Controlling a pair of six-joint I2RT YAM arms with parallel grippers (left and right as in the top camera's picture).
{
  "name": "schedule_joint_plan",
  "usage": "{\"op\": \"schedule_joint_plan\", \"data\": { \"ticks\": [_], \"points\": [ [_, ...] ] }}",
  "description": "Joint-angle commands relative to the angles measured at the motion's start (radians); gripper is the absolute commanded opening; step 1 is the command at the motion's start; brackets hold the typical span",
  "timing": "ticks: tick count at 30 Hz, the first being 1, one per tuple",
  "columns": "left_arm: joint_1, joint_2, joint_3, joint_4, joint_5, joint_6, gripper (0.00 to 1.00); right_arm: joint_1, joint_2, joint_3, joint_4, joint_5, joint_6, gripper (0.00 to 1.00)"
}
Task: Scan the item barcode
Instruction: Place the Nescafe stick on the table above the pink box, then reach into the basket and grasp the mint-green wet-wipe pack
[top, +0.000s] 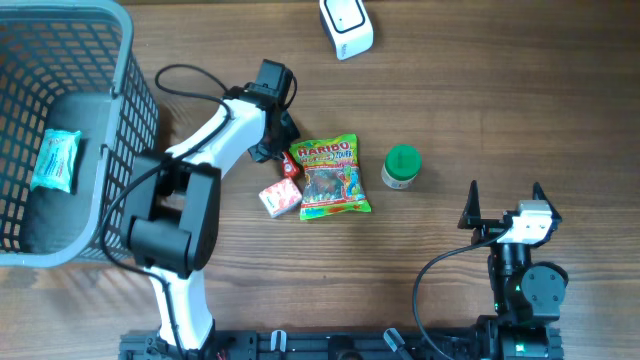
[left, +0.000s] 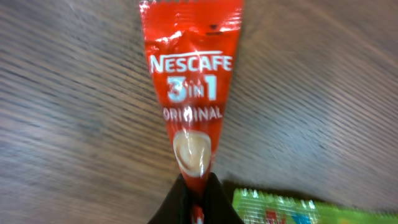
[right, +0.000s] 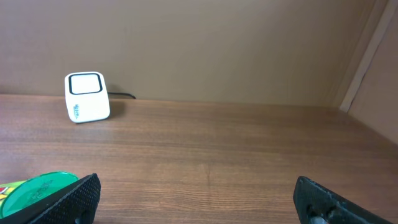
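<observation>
On the far left sits a grey basket (top: 128, 60) with a light blue packet (top: 56, 160) lying inside it. Next comes the left gripper (left: 194, 200). Its two fingers are pressed tight on the bottom end of a red Nescafe 3 in 1 sachet (left: 189, 93). The sachet is near the middle of the table, right by the top left corner of the Haribo candy bag (top: 333, 177). I cannot tell if the sachet is lifted or touching the wood. A small red and white box (top: 280, 198) touches the bag's left side. The white scanner (top: 346, 25) stands far up at the table's back edge, well apart from the sachet. A jar with a green lid (top: 402, 167) stands near the bag's right side. On the far right, the right gripper (top: 503, 200) is spread wide and holds nothing.
</observation>
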Motion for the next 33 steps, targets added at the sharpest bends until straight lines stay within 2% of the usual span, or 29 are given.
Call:
{"op": "schedule_joint_plan", "data": {
  "ticks": [1, 2, 3, 5, 6, 7, 12, 14, 18, 22, 24, 28, 33],
  "points": [
    [-0.011, 0.028, -0.002, 0.046, 0.010, -0.126, 0.04, 0.002, -0.004, -0.001, 0.005, -0.003, -0.009, 1.00],
    [-0.010, 0.017, 0.005, 0.050, 0.006, -0.126, 0.08, 0.002, -0.004, -0.001, 0.005, -0.003, -0.009, 1.00],
    [-0.007, 0.009, 0.014, 0.049, -0.001, -0.122, 0.15, 0.002, -0.003, -0.001, 0.005, -0.003, -0.009, 1.00],
    [-0.003, -0.039, 0.053, 0.031, -0.003, -0.064, 0.43, 0.002, -0.004, -0.001, 0.005, -0.003, -0.009, 1.00],
    [0.000, -0.066, 0.077, 0.004, -0.013, -0.045, 0.69, 0.002, -0.003, -0.001, 0.005, -0.003, -0.009, 0.99],
    [0.002, -0.105, 0.113, -0.039, -0.037, -0.036, 1.00, 0.002, -0.004, -0.001, 0.005, -0.003, -0.009, 1.00],
    [0.010, -0.341, 0.380, -0.306, -0.191, 0.096, 1.00, 0.002, -0.004, -0.001, 0.005, -0.003, -0.009, 1.00],
    [0.038, -0.457, 0.455, -0.352, -0.273, 0.160, 1.00, 0.002, -0.004, -0.001, 0.004, -0.003, -0.009, 1.00],
    [0.151, -0.623, 0.462, -0.390, -0.354, 0.158, 1.00, 0.002, -0.004, -0.001, 0.004, -0.003, -0.009, 1.00],
    [0.495, -0.681, 0.458, -0.520, -0.355, -0.016, 1.00, 0.002, -0.004, -0.001, 0.005, -0.003, -0.009, 1.00],
    [0.641, -0.661, 0.417, -0.544, -0.300, -0.048, 1.00, 0.002, -0.004, -0.001, 0.005, -0.003, -0.009, 1.00],
    [0.874, -0.598, 0.197, -0.423, -0.113, -0.048, 1.00, 0.002, -0.004, -0.001, 0.005, -0.003, -0.009, 1.00],
    [0.978, -0.547, -0.108, -0.135, -0.063, -0.044, 1.00, 0.002, -0.004, -0.001, 0.005, -0.003, -0.009, 1.00]
  ]
}}
